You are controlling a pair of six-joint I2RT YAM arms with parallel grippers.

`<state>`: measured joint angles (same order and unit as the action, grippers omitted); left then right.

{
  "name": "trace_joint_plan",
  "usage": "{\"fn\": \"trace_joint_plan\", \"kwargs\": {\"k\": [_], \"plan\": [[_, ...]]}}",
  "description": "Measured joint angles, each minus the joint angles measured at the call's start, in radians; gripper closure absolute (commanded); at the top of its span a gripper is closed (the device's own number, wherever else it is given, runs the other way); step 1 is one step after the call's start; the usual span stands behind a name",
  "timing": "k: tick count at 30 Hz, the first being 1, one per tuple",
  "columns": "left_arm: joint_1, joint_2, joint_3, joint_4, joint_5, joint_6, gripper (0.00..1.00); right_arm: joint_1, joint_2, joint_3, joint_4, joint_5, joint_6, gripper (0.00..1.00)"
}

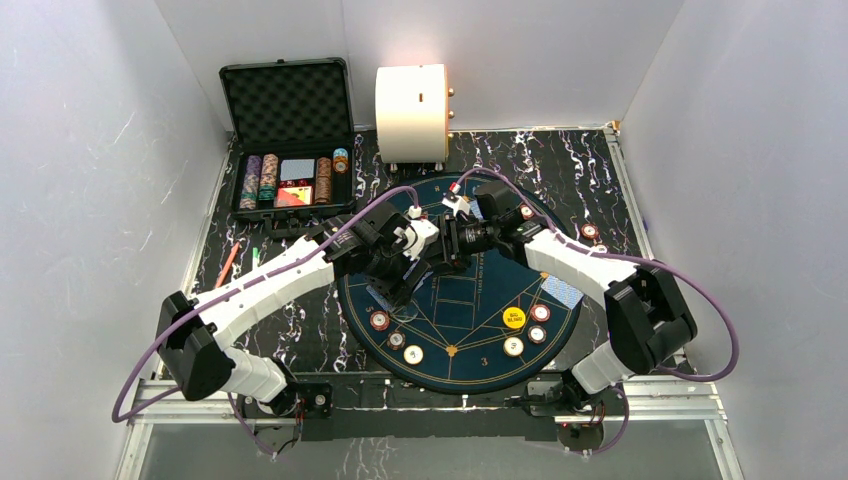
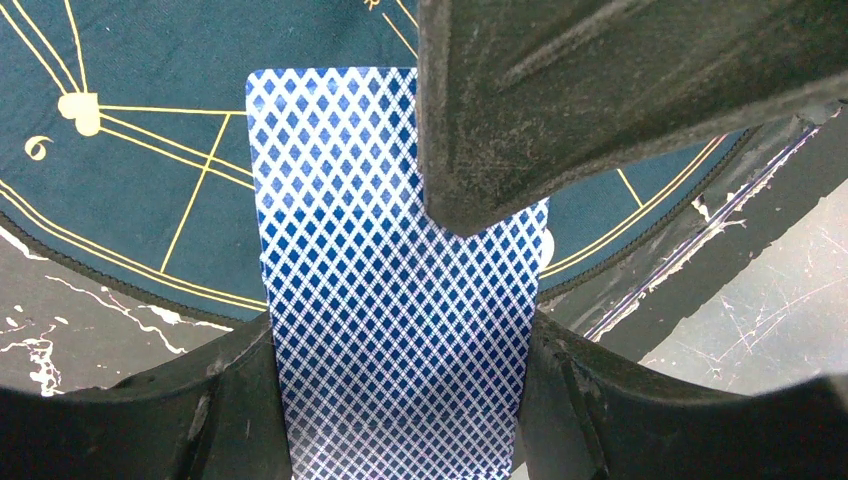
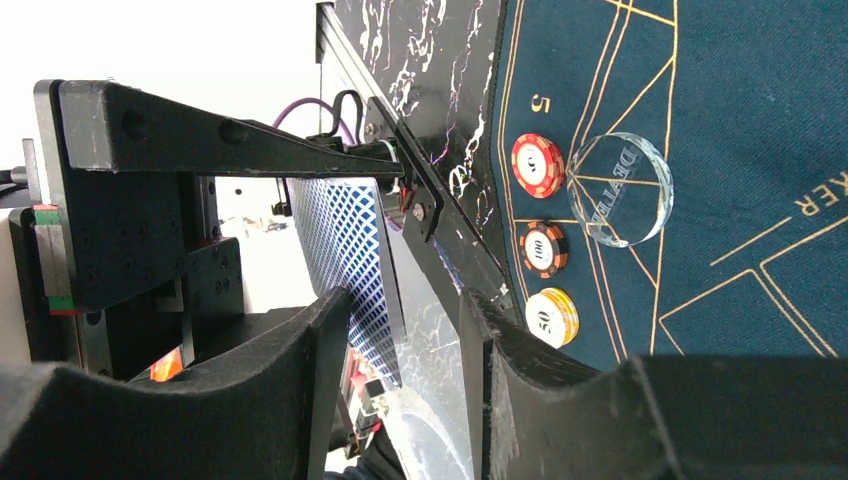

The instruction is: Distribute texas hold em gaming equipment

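far left, back of black marbled counter [image 1: 585, 180]: open black foam-lined case [image 1: 285, 100], lid up, striped chip rows and a card pack in the tray.

next right, over the middle of the round dark-teal felt mat [image 1: 470, 300]: left pincer [image 2: 398, 330] clamped across the width of the blue diamond-backed playing cards [image 2: 380, 250], one pad on each long edge, backs toward the wrist camera, free short end out over the mat and held clear of it. single card or thin stack: cannot tell.

just right of that: right pincer [image 3: 400, 310], jaws apart, straddling the free end of the cards, one finger on the back side, the other on the face side. no contact visible.

near rim of mat, left to right: three small round poker chips [image 1: 397, 340], yellow round button [image 1: 513, 318], three more small chips [image 1: 540, 312], flat blue-backed cards [image 1: 562, 290] near the right rim, count unclear.

right wrist view, by the gold "5": red-and-white chip [image 3: 538, 165] just beside a clear round dealer puck [image 3: 620, 190].

judgement on handling: light, thin, slick, springy; likely to bow or pop out if squeezed harder across the width. best hold for a hand-over: flat pinch on face and back near the free short end, well apart from the left pads. gentle closing advised; left release only after a firm pinch. if a stack, risk of the top card sliding off.
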<state>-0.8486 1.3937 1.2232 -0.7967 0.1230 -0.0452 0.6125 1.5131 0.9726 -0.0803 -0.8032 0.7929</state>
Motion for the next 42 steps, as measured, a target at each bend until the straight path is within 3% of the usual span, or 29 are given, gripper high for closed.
{"fn": "trace_joint_plan", "kwargs": {"k": [20, 35, 42], "plan": [[0.000, 0.000, -0.006, 0.000, -0.001, -0.008, 1.00, -0.004, -0.041, 0.028, -0.052, 0.008, -0.014, 0.99], [0.000, -0.001, -0.022, -0.001, -0.011, -0.011, 1.00, -0.077, -0.074, 0.039, -0.091, -0.040, -0.024, 1.00], [0.000, -0.026, -0.034, -0.002, -0.040, -0.025, 1.00, -0.180, -0.139, 0.018, -0.071, -0.099, -0.007, 1.00]]}}
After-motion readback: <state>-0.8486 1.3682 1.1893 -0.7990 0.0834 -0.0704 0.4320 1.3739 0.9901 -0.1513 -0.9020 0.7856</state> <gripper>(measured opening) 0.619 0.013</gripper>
